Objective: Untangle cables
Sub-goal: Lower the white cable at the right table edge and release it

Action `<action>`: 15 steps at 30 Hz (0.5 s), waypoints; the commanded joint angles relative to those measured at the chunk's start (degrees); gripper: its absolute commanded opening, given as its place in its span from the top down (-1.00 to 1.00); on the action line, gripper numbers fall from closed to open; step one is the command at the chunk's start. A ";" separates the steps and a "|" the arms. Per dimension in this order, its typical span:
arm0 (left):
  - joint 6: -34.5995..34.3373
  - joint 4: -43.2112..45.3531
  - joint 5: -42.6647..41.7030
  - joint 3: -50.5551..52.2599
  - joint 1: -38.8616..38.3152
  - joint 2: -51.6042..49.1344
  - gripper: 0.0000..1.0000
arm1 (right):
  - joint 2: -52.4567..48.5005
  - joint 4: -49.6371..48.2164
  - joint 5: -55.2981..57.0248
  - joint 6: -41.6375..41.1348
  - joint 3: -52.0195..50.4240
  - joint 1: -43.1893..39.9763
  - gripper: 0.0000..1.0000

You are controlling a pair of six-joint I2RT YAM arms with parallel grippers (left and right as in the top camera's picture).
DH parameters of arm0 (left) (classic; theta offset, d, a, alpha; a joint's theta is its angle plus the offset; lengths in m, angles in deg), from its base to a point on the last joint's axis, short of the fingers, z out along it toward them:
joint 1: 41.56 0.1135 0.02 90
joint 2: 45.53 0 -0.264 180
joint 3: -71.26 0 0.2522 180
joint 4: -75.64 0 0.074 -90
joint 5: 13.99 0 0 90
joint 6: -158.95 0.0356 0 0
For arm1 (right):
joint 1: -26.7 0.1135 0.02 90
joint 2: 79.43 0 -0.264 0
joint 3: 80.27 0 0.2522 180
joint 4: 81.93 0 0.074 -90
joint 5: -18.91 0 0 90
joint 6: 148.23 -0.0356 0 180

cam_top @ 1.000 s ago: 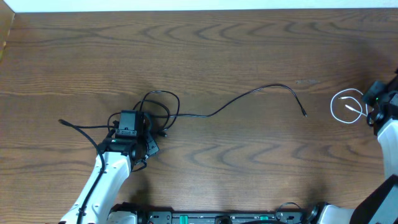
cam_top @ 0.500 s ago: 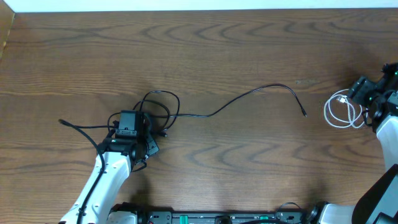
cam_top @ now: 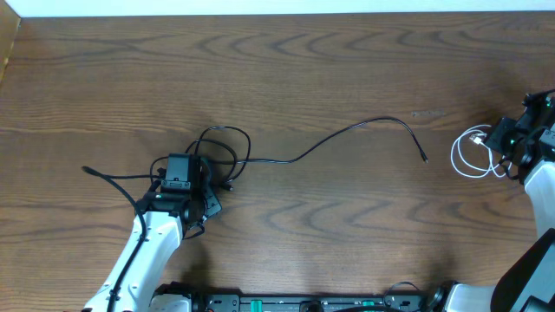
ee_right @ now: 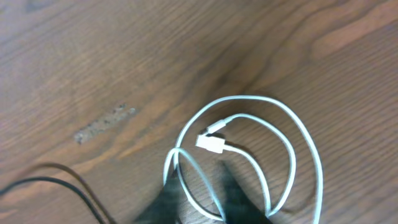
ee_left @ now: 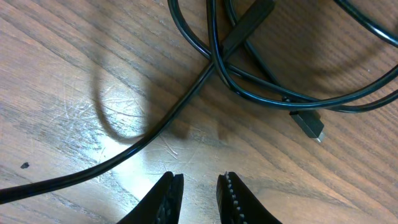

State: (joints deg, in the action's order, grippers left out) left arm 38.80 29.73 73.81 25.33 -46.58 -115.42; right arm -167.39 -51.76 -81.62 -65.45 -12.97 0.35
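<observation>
Table (cam_top: 277,52): dark wood, strong grain, fine scuffs showing in glare.
Black cables (ee_left: 214,62): thin, glossy, looped and crossed, in left half of table. One strand (cam_top: 364,124) snakes out toward centre.
My left gripper (ee_left: 199,186) over tangle, ridged jaws slightly apart, nothing between.
White cable (ee_right: 210,143): loose coil by right edge. My right gripper (ee_right: 199,199) straddles one turn; pinch uncertain.
Broad wood between tangle and coil.

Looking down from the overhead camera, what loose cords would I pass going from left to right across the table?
tangled black cables → plug end of the long black cable → coiled white cable
</observation>
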 commanded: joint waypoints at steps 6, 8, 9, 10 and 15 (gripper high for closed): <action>-0.11 -0.15 0.92 0.20 0.24 -0.09 0.50 | -1.31 2.01 0.68 0.00 0.57 0.20 0.29; -0.11 -0.15 0.92 0.17 0.24 -0.09 0.50 | -2.49 2.89 3.32 -0.02 0.55 0.20 0.37; -0.11 -0.15 0.92 0.20 0.24 -0.09 0.50 | -3.26 3.13 4.22 -0.02 0.55 0.20 0.40; -0.11 -0.15 0.92 0.17 0.24 -0.09 0.49 | -4.09 3.21 4.57 -0.02 0.55 0.20 0.42; -0.11 -0.15 0.92 0.20 0.24 -0.09 0.50 | -6.91 3.23 4.59 -1.51 0.55 0.20 0.98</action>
State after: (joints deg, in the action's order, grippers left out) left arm 38.80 29.73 73.81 25.33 -46.58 -115.42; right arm -173.27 -48.60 -78.29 -65.84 -12.97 0.35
